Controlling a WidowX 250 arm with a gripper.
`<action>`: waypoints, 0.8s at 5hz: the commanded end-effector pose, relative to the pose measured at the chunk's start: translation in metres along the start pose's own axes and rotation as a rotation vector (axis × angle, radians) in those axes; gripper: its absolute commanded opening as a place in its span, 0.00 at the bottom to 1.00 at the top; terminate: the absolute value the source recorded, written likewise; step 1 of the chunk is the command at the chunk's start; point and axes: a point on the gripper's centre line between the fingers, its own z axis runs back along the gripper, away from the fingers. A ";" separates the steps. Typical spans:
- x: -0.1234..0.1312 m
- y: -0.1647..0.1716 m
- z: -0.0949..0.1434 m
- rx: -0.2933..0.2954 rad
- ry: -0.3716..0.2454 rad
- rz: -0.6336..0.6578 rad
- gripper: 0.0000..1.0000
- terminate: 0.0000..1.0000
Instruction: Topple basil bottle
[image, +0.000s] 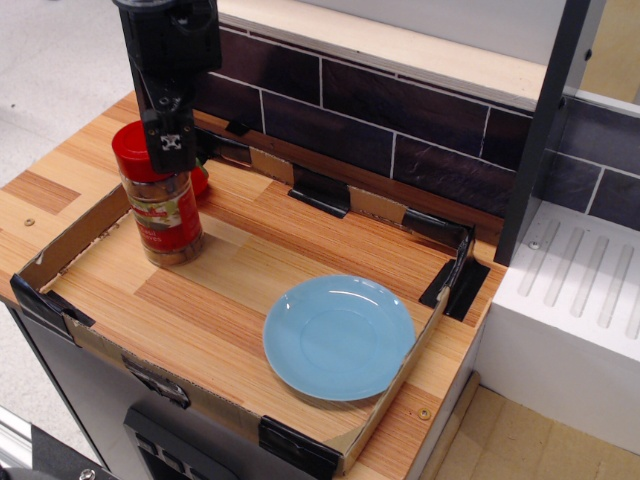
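The basil bottle (163, 215) stands upright at the left end of the cardboard tray (90, 225). It is a clear jar with a wide red cap, a red-and-green label and brownish contents. My black gripper (168, 143) hangs from above and sits against the right side of the red cap, covering part of it. Its fingertips look pressed together, with nothing held between them. A small red object (201, 181) without a label peeks out behind the bottle, mostly hidden.
A blue plate (339, 336) lies at the front right of the tray. The tray has low cardboard walls with black corner clips (452, 280). A dark tiled wall (400, 125) runs along the back. A white ridged surface (580, 290) stands to the right.
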 end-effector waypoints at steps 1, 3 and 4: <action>-0.005 0.016 0.008 0.013 0.007 -0.032 1.00 0.00; -0.012 0.006 0.008 0.009 0.006 -0.054 1.00 0.00; -0.014 0.001 0.007 0.015 0.009 -0.058 1.00 0.00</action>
